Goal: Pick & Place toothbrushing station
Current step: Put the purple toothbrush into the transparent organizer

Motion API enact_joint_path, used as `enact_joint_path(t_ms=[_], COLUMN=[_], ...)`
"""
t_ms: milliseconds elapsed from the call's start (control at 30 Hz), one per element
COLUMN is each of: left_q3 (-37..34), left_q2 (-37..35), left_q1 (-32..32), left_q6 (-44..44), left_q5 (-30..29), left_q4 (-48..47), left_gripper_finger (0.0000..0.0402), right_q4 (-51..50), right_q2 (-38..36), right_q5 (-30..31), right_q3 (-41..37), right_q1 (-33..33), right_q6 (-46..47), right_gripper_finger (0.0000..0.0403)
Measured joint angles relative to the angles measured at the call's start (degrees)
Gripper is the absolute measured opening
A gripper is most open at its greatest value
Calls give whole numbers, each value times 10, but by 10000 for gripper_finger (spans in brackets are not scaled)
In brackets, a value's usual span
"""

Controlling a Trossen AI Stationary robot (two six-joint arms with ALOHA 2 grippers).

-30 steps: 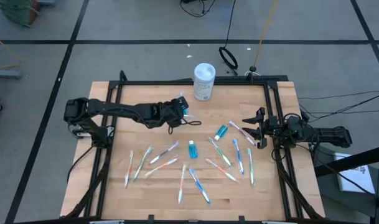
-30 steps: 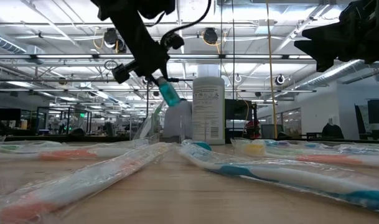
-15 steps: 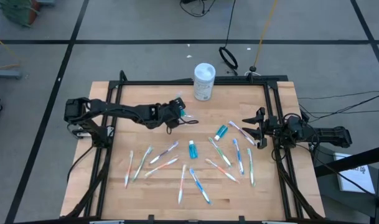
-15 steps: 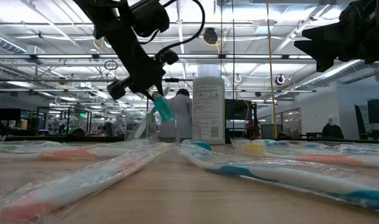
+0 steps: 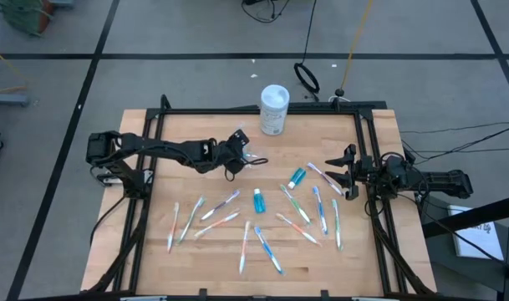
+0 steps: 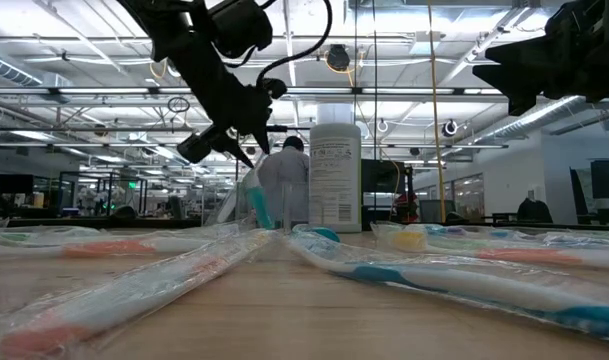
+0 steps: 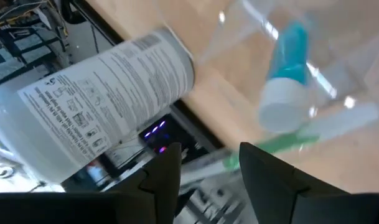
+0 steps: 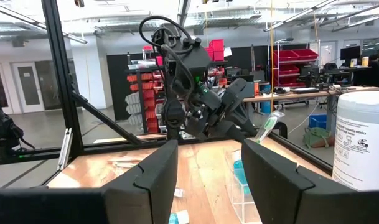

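Left gripper (image 5: 240, 150) hangs over the back middle of the table (image 5: 154, 192), fingers spread and pinching nothing; just under it stands the clear cup (image 6: 252, 205), and inside it a blue toothpaste tube (image 6: 258, 203) stands nearly upright, long axis vertical, leaning a little; a green-handled toothbrush (image 7: 282, 144) shares the cup; the white container (image 5: 274, 109) stands just behind; further right, loose toothbrushes (image 5: 321, 211) and two more tubes (image 5: 258, 201) lie flat across the wood; at the right edge the right gripper (image 5: 333, 174) waits, fingers spread, holding nothing.
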Motion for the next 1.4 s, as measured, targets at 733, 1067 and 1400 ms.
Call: enact_joint_path(t_ms=[733, 1067, 1400], left_q3=[23, 43, 43], left_q2=[-1, -1, -1], left_q1=[-41, -31, 0], left_q6=[-220, -448, -453], left_q5=[14, 250, 159], left_q4=[23, -80, -146], left_gripper_finger=[170, 170, 170], right_q4=[0, 0, 0], right_q2=[0, 0, 0], right_q5=[0, 0, 0], right_q3=[0, 0, 0], right_q1=[0, 0, 0], right_q6=[-3, -1, 9], right_gripper_finger=[169, 169, 169])
